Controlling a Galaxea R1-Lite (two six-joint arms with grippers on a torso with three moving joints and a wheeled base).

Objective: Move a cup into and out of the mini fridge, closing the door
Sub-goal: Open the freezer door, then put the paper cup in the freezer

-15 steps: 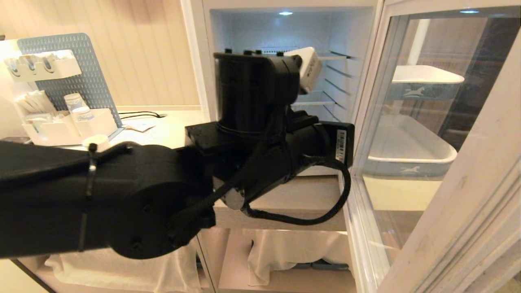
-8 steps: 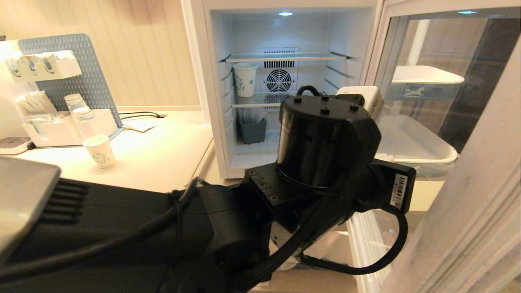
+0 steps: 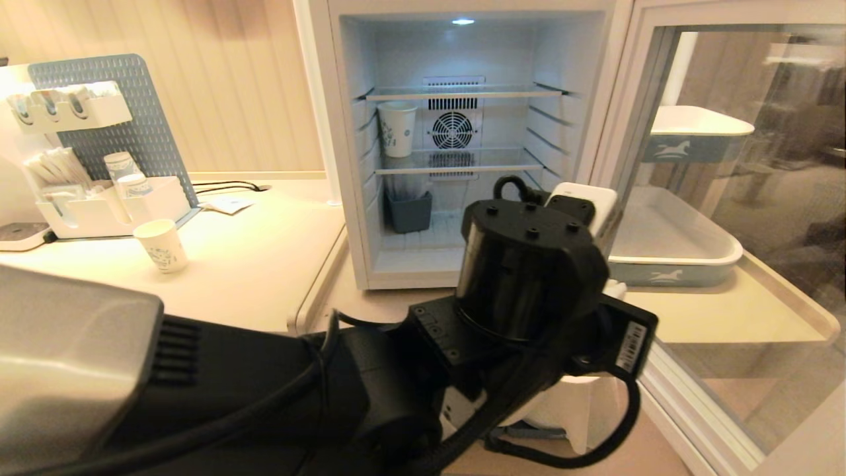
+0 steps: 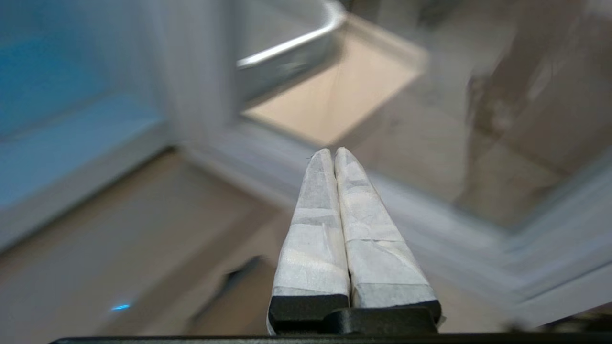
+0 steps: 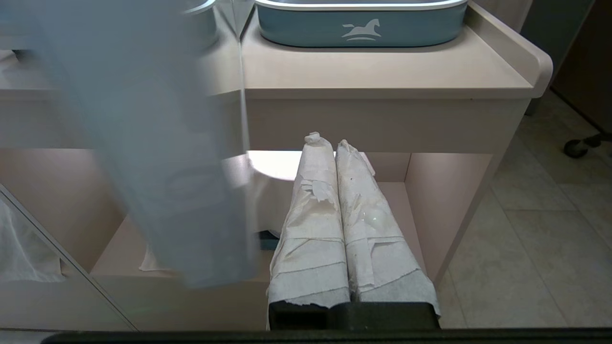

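Left hand (image 4: 333, 152): its 2 tape-wrapped fingers (image 4: 313, 229) are pressed together and hold nothing. In the left wrist view the hand points toward the lower frame of the door (image 3: 740, 198), which stands swung wide open on the right of the mini fridge (image 3: 462, 145); whether the fingertips touch that frame cannot be told. In the head view only the black left arm shows, reaching across the front of the bench (image 3: 251, 258), with the fridge opening beyond it and the door glass to its right.

Cup (image 3: 397, 128): upright on the middle wire shelf inside the mini fridge, at the shelf's left end, well apart from the left hand and farther in than the arm. A dark tub (image 3: 409, 210) sits on the fridge floor beneath it. A second paper cup (image 3: 160, 245) stands on the bench, beyond the forearm, far to the left of the left hand.

Right hand (image 5: 334, 143): 2 wrapped fingers closed together, empty, hanging low in front of the bench edge, below a blue tray (image 5: 361, 24).
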